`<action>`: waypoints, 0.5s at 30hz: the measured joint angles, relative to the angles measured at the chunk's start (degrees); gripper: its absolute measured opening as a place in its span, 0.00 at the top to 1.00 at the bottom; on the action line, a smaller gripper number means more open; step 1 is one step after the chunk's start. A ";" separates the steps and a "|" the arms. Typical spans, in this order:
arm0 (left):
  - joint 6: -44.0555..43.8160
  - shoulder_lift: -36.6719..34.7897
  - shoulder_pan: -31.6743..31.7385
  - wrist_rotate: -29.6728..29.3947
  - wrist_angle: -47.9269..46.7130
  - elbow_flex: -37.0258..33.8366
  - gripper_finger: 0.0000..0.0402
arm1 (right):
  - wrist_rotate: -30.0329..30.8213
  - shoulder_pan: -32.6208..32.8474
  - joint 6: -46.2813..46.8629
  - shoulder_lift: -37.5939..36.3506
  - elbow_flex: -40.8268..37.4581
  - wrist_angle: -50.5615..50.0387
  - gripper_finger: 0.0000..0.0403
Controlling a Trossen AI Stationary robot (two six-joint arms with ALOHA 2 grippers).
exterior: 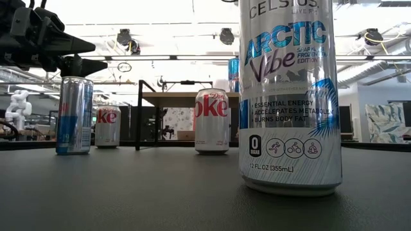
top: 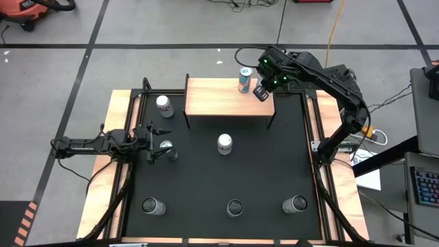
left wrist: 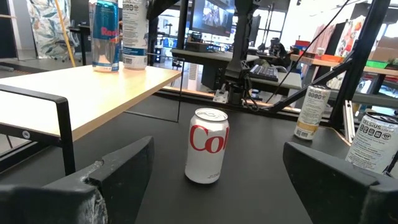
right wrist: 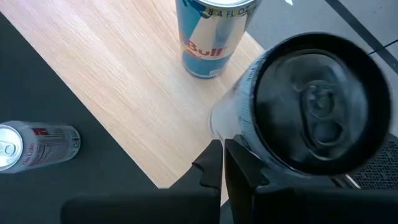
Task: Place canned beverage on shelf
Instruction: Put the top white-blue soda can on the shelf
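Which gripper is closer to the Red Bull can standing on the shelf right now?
The right. The right gripper is over the shelf beside the Red Bull can, holding nothing; the left gripper hovers far off at the table's left side.

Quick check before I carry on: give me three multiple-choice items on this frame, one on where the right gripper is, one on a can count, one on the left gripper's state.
1. Where is the right gripper?
A. Over the shelf's right end
B. Over the front row of cans
C. Off the table

2. How many cans stand along the black mat's front edge?
A. One
B. Three
C. Five

3. The left gripper is:
A. Shut on a can
B. Shut, empty
C. Open

Key: 1 A, the high view shows the right gripper above the shelf. 2 B, three cans line the black mat. 3 C, the left gripper shows its fingers wide apart with nothing between them.
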 joint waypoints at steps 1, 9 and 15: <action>0.00 0.01 0.01 0.00 0.00 0.00 0.10 | -0.01 0.00 -0.05 0.29 0.00 0.10 1.00; 0.00 0.01 0.01 0.00 -0.02 0.00 0.10 | -0.01 -0.04 0.05 1.16 0.00 2.57 1.00; 0.01 0.00 0.00 0.00 -0.02 0.00 0.10 | 0.31 -0.65 0.05 1.16 0.00 3.46 1.00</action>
